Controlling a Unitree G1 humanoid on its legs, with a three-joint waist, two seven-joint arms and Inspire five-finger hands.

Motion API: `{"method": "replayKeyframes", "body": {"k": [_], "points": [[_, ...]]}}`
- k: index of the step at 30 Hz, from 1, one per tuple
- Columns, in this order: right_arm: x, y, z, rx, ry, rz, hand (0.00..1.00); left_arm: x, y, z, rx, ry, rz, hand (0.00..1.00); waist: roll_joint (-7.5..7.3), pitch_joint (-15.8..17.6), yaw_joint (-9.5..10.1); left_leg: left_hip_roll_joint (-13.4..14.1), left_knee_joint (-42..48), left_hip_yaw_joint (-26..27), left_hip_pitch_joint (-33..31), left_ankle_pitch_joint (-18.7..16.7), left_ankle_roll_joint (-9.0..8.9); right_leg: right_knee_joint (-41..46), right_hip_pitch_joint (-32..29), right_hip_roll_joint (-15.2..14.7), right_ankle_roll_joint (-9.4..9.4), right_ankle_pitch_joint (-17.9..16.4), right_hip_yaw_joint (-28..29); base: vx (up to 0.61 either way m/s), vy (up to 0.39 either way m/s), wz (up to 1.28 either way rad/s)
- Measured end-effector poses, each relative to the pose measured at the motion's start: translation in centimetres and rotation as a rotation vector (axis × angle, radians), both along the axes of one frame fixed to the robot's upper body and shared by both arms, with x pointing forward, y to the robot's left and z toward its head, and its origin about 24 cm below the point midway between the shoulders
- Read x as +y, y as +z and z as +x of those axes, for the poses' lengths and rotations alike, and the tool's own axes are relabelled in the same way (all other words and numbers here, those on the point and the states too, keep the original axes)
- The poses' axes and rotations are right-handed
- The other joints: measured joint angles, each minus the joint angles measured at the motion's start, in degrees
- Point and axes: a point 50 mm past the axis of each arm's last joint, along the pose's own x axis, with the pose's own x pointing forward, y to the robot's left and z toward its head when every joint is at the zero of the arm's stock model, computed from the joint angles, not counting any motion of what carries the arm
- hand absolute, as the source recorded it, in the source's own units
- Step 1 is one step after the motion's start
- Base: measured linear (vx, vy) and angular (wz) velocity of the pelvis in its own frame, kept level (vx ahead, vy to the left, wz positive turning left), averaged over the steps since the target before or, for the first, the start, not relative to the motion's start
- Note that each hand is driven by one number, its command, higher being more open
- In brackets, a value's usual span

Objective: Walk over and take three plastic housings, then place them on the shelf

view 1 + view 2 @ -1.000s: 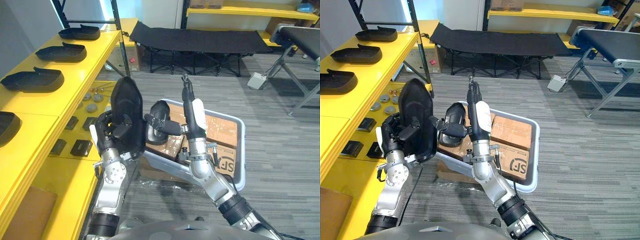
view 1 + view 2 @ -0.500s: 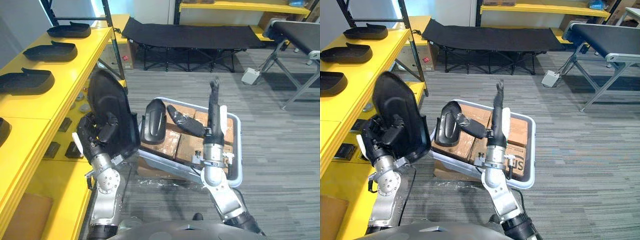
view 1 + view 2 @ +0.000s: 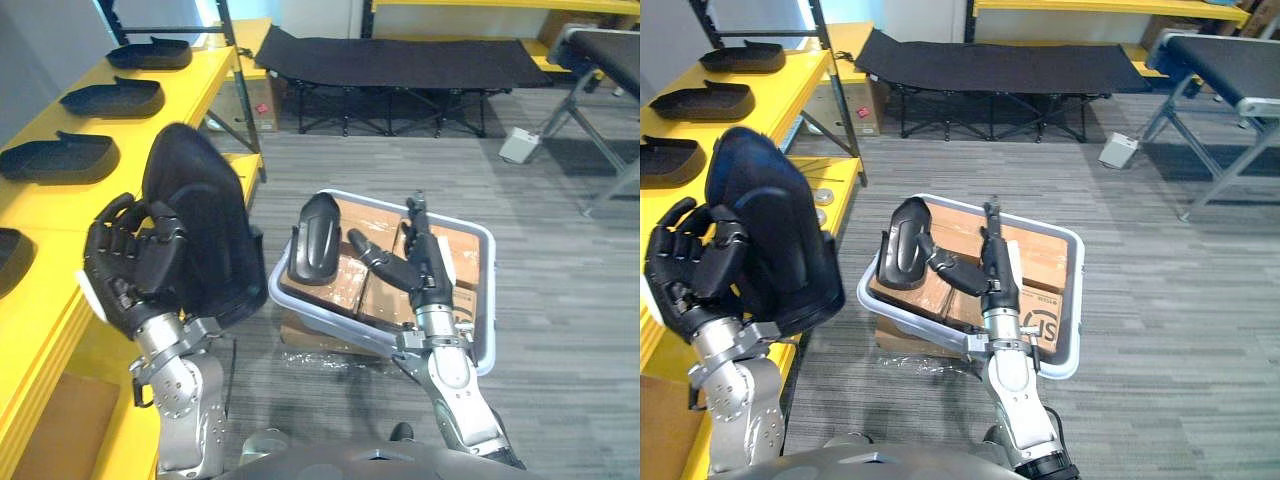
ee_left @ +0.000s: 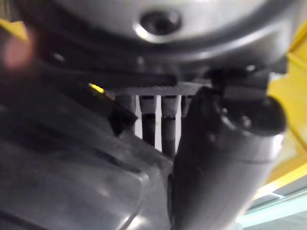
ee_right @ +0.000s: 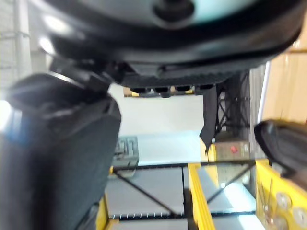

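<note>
My left hand [image 3: 130,265] is curled round a large black plastic housing [image 3: 205,235], held upright beside the yellow shelf [image 3: 40,205]; its dark surface [image 4: 72,167] fills the space past the thumb in the left wrist view. A second black housing [image 3: 313,240] lies on the cardboard boxes in the grey bin [image 3: 482,345]. My right hand [image 3: 422,268] is above the bin with its fingers straight forward. Its thumb reaches to that housing's edge, but does not bear it. Several more housings [image 3: 110,98] lie in a row on the shelf top.
The bin of cardboard boxes [image 3: 1040,270] sits on the grey floor right before me. A black folding cot [image 3: 400,60] stands at the back, a conveyor frame [image 3: 600,45] at the far right, a small white box [image 3: 520,148] on the floor. Small parts lie on the lower shelf [image 3: 825,195].
The left hand has brought the large housing closer and further left. The right hand has sunk lower over the bin, with the second housing staying by its thumb. The camera has shifted.
</note>
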Motion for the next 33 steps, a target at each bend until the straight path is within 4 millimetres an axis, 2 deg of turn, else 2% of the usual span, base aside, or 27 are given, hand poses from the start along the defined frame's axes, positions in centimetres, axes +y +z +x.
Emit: {"method": "replayKeyframes", "body": {"k": [4,9,12,14,16,17,18,21,24,26,33], "points": [[2.1,0.8,1.4,-0.05,0.108,-0.034,1.0,1.9,0.8,-1.8,-0.021,0.06,0.036,0.0,-0.75,-0.11,4.0,-1.36,-0.1,-5.12,-1.85,0.83,0.66,0.01,1.4,-0.87,-0.02,-0.07,-5.14,-0.02,0.039,0.57],[2.2,1.0,2.4,-0.064,0.125,-0.067,1.0,3.1,0.5,-3.4,-0.011,0.104,0.043,0.0,-1.89,-0.02,7.3,-3.46,0.98,-11.25,-3.97,1.33,1.34,0.04,4.5,-2.18,0.49,-1.41,-10.82,0.0,0.055,0.7],[2.4,1.2,3.1,-0.071,0.139,-0.082,1.0,3.3,0.0,-4.2,0.02,0.116,0.041,0.0,-1.76,0.22,7.5,-4.08,2.1,-14.41,-5.51,1.48,1.53,0.77,6.42,-2.39,1.18,-2.96,-14.19,0.01,0.003,0.74],[2.3,1.1,3.1,-0.076,0.133,-0.104,1.0,3.1,-0.3,-4.4,0.016,0.081,0.014,0.0,-1.23,0.58,6.89,-4.07,2.91,-15.33,-7.35,2.43,2.05,2.59,8.09,-2.49,1.78,-4.72,-18.54,0.01,-0.033,1.03],[1.5,1.0,3.2,-0.081,0.095,-0.152,1.0,2.6,-0.3,-3.9,-0.006,0.02,0.005,0.0,-0.68,1.12,6.16,-2.18,4.37,-11.04,-8.63,1.8,4.19,4.58,9.52,-2.65,2.15,-6.31,-22.52,-0.03,-0.025,1.11],[0.8,0.9,3.1,-0.081,0.069,-0.177,1.0,2.3,-0.3,-3.8,-0.017,-0.013,0.002,0.0,0.08,1.56,5.17,0.96,6.07,-4.68,-8.82,2.29,4.27,6.32,10.82,-2.89,2.65,-7.14,-24.56,-0.01,0.02,1.05],[-0.1,0.7,3.1,-0.074,0.042,-0.197,1.0,1.9,-0.3,-3.6,-0.027,-0.038,-0.002,0.0,0.88,1.95,4.87,0.83,5.86,-4.48,-8.38,4.02,2.03,8.42,11.32,-3.86,2.89,-8.0,-25.22,-0.01,0.049,0.91],[-1.2,0.7,3.3,-0.068,0.005,-0.201,1.0,1.9,0.1,-3.8,-0.061,-0.026,0.015,0.0,1.28,2.16,5.3,-0.4,5.02,-4.34,-8.53,4.8,2.68,10.74,10.14,-5.77,2.85,-9.01,-24.21,-0.04,0.112,0.15],[-1.2,0.7,3.2,-0.072,0.005,-0.178,1.0,2.1,0.2,-3.9,-0.076,-0.015,0.022,0.0,1.28,2.18,5.14,-1.19,3.22,-3.88,-7.78,5.13,3.03,11.49,9.76,-6.73,2.65,-9.71,-23.46,-0.07,0.053,-0.03],[-1.0,0.8,2.9,-0.079,0.016,-0.169,1.0,2.1,0.3,-4.0,-0.086,-0.019,0.022,0.0,1.18,2.15,5.08,-1.61,1.82,-3.92,-7.5,5.85,3.21,11.58,9.74,-6.93,3.22,-10.06,-23.51,-0.05,-0.005,0.06],[-0.6,0.8,2.8,-0.087,0.042,-0.177,1.0,1.9,1.5,-4.2,-0.156,-0.04,0.032,0.0,1.3,2.1,5.35,-2.5,-3.53,-5.81,-6.62,10.41,2.92,12.17,9.64,-6.56,3.38,-10.32,-25.49,-0.02,-0.03,0.17]]}}
